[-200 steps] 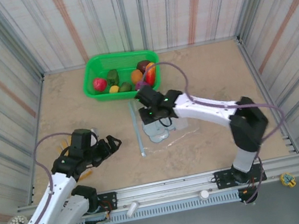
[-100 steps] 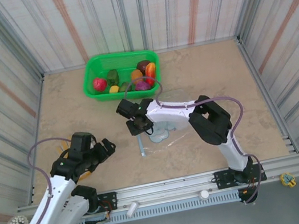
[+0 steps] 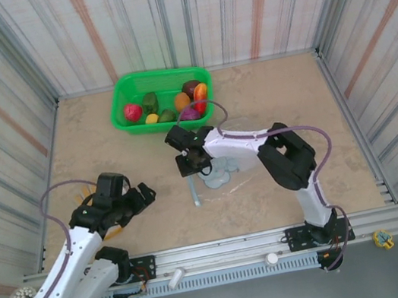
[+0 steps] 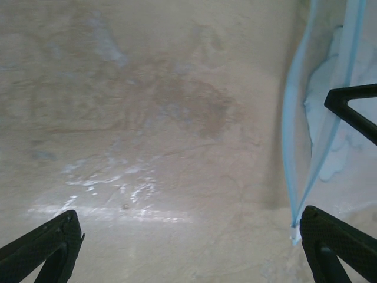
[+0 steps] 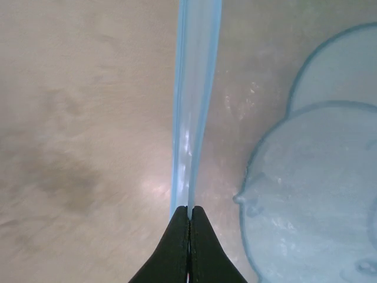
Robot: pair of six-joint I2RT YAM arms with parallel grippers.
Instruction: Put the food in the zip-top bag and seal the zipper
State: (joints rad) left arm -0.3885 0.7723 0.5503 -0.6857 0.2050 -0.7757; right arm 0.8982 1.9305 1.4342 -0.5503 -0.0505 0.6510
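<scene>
Pinches the zipper (image 5: 194,88) between pressed-together tips of the right hand (image 5: 189,207): likely the best hold, as the bag (image 5: 306,177) ahead looks limp, slippery and light. Holds the left hand (image 4: 188,221) spread, zipper at its right. Shows food (image 3: 175,103) in the basket (image 3: 121,120) beyond the right hand.

I see a green basket (image 3: 151,129) at the far side of the tan bench (image 3: 291,102), striped walls (image 3: 183,13) on three sides, a metal rail (image 3: 224,249) along the near edge, and a yellow object (image 3: 383,238) by its right end.
</scene>
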